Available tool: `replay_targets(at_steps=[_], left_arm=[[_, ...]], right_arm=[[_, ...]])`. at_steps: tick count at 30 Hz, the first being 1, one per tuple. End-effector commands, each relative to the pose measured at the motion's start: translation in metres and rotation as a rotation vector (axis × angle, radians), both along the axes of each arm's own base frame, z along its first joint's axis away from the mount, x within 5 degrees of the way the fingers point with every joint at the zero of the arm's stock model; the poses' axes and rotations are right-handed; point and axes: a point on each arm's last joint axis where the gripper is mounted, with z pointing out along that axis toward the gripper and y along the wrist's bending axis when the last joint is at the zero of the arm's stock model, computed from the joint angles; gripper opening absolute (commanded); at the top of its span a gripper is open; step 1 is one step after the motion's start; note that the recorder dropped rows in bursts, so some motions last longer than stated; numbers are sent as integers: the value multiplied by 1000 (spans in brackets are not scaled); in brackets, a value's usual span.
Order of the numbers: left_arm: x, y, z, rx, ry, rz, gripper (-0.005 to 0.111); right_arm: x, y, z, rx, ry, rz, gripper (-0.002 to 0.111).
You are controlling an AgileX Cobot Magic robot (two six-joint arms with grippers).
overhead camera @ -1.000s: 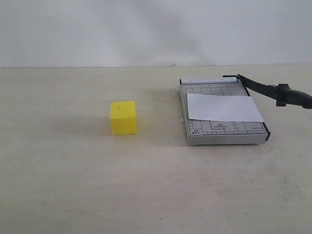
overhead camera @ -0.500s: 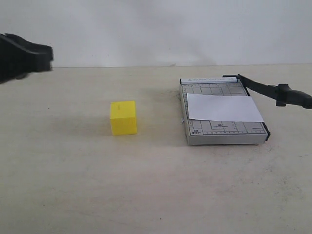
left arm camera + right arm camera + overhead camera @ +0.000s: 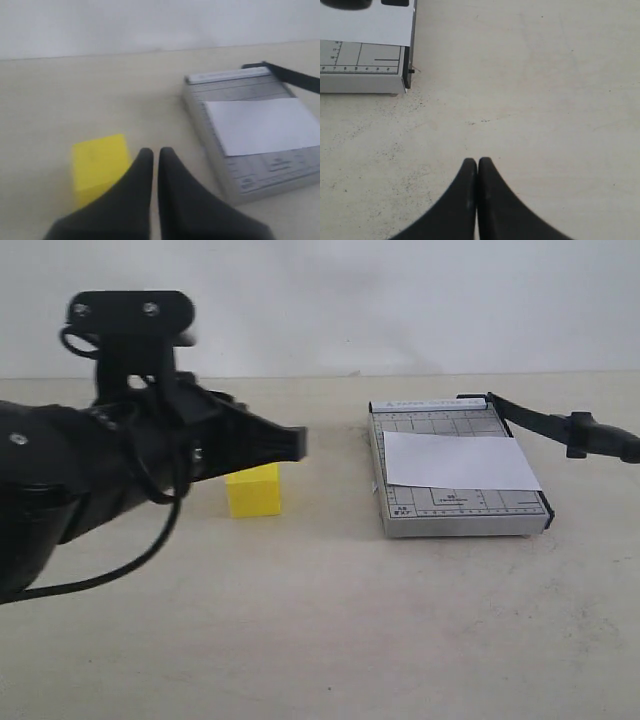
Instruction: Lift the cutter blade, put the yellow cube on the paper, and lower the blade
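Observation:
The yellow cube [image 3: 256,496] sits on the table left of the grey trimmer [image 3: 455,517]; my left arm hides its top. The left gripper [image 3: 298,443] is moving well above and in front of the cube [image 3: 96,159], shut and empty [image 3: 156,151]. The white paper [image 3: 460,461] lies across the trimmer base [image 3: 210,135]. The black cutter blade [image 3: 545,422] stands lifted off the base, its handle [image 3: 605,438] out to the right. My right gripper [image 3: 478,161] is shut over bare table near the trimmer's corner [image 3: 365,82], and it does not show in the exterior view.
A beige tabletop [image 3: 320,620] runs back to a pale wall [image 3: 350,300]. The left arm's black body and cable [image 3: 90,480] fill the left side of the exterior view.
My left arm has swung in from the left edge toward the right and now covers the cube's top. Cube, paper and blade have not moved.

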Motion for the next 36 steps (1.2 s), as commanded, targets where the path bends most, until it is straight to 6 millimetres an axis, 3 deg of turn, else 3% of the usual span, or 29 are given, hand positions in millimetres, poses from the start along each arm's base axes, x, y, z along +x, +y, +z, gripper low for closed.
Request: replay_targets(at_steps=[1,5,8,11,14,22,36], left_arm=[[12,-60,-2,-3,-5,-270,4],[47,-109,-16,147,-86,-414,4],[68,-132,-37,190,-70,-462,4],[86,-143,-62,220,-63,-436,4],[97,-150,-76,222,-68,-401,4],[107,-168,-117,239,-11,-438,4],[112,-196,-149,212,39,-520,4]], right_arm=[[0,-1,0,15,-7,-18,0],[0,-1,0,16,-4,-18,0],[-1,0,-1,18,12,-17,0],[-2,0,-2,21,31,-15,0],[-3,0,-3,23,46,-14,0],[-3,0,-3,23,46,-14,0],[1,0,6,21,18,-13,0]])
